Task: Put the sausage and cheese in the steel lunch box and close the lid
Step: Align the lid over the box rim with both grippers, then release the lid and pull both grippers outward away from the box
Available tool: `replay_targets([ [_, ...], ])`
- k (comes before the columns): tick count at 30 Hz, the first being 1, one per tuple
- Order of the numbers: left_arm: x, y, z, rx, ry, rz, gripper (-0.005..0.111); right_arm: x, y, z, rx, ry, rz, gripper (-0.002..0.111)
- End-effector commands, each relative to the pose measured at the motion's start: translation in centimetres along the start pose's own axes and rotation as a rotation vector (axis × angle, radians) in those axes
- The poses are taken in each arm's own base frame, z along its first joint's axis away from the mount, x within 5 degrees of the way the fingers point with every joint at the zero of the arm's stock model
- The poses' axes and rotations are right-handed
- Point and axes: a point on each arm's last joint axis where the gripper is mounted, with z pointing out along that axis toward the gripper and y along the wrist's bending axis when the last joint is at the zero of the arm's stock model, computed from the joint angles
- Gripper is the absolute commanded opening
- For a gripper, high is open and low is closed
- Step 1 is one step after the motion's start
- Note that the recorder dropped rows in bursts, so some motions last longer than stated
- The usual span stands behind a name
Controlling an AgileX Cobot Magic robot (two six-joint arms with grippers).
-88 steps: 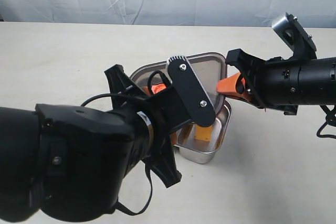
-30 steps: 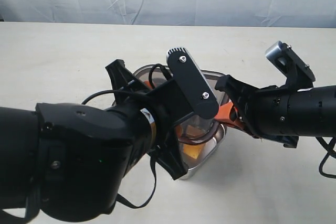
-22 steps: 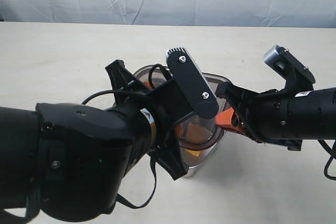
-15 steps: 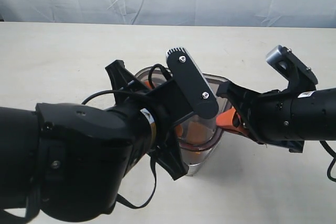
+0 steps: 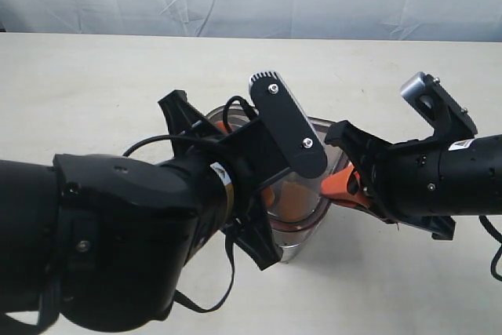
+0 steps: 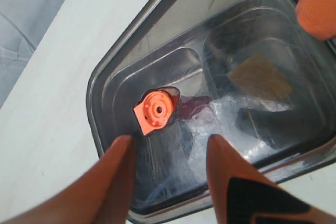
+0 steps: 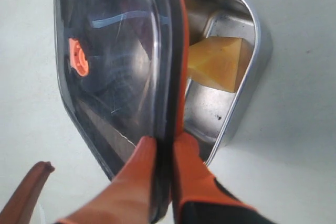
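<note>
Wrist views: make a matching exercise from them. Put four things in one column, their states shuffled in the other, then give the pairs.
Things
1. lid
2. cheese
3. left tool
4. right tool

States
a. open, holding nothing
b. dark and see-through
c. shut on the lid's edge
d. lying in the steel lunch box

Pairs: 1-b, 2-d, 3-a, 4-c
</note>
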Motion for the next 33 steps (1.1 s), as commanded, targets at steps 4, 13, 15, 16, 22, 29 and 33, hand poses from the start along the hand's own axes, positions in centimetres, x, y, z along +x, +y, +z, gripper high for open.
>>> replay_targets([
  [4, -0.2, 0.26, -0.25, -0.001, -0.011, -0.018, 0.042, 0.52, -0.29, -0.06, 0.024, 0.038, -0.042, -0.001],
  [13, -0.21, 0.26, -0.25, -0.002, -0.012, -0.016, 0.042, 0.63, -0.49, -0.07, 0.046, 0.051, -0.045, -0.001],
  [15, -0.21, 0.26, -0.25, -0.002, -0.012, -0.016, 0.042, 0.63, -0.49, -0.07, 0.046, 0.051, -0.045, -0.001],
  [16, -0.21, 0.26, -0.25, -0.002, -0.012, -0.016, 0.042, 0.59, -0.49, -0.07, 0.045, 0.047, -0.045, -0.001],
  [22, -0.21, 0.26, -0.25, -0.002, -0.012, -0.016, 0.042, 0.59, -0.49, -0.07, 0.045, 0.047, -0.037, -0.001],
  [29, -0.24, 0.29, -0.25, -0.005, -0.015, -0.012, 0.042, 0.59, -0.49, -0.07, 0.046, 0.047, -0.027, 0.005],
  [33, -0.31, 0.2, -0.26, 0.005, -0.022, -0.012, 0.042, 0.58, -0.45, -0.07, 0.041, 0.045, -0.018, 0.034],
])
